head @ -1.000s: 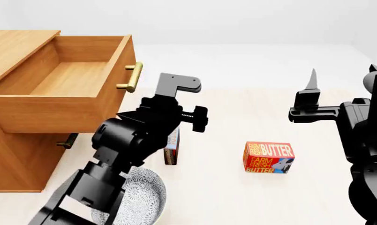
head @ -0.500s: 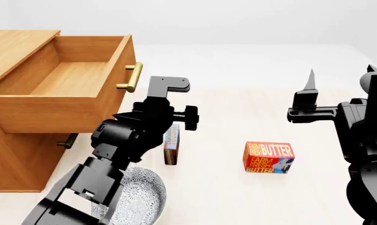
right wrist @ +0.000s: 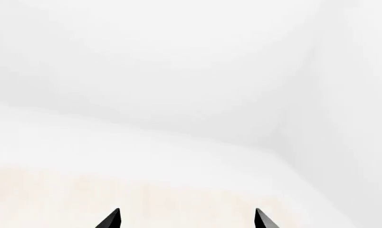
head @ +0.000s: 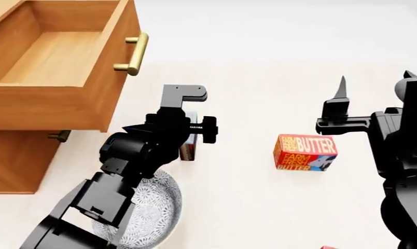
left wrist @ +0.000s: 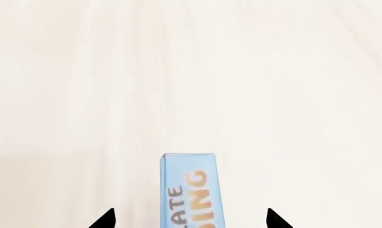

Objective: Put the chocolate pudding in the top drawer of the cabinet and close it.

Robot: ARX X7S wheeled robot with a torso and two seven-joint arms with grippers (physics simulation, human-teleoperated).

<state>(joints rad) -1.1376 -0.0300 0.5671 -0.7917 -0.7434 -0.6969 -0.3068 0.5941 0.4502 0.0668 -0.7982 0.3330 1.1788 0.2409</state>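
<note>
The chocolate pudding point(left wrist: 187, 190) stands on its thin edge on the pale floor, light blue face up. My left gripper point(left wrist: 189, 221) is open, one black fingertip on each side of the box with a gap to both. In the head view the pudding's near end and part of its light blue face show beneath the left wrist point(head: 184, 122). The cabinet point(head: 15, 155) stands at the left with the top drawer point(head: 53, 106) pulled out and empty, its brass handle point(head: 132, 54) facing the arm. My right gripper point(right wrist: 186, 219) is open and empty, raised at the right point(head: 340, 101).
A red-orange Farm Fresh Butter box point(head: 305, 152) lies right of the pudding. A patterned bowl point(head: 153, 218) sits under the left forearm. The lower drawer's handle point(head: 58, 136) shows under the open drawer. A bit of something red point(head: 326, 247) peeks in at the bottom edge.
The left wrist has moved left and down over the pudding. The head view has since shifted, so the cabinet sits higher and further left and the butter box further right.
</note>
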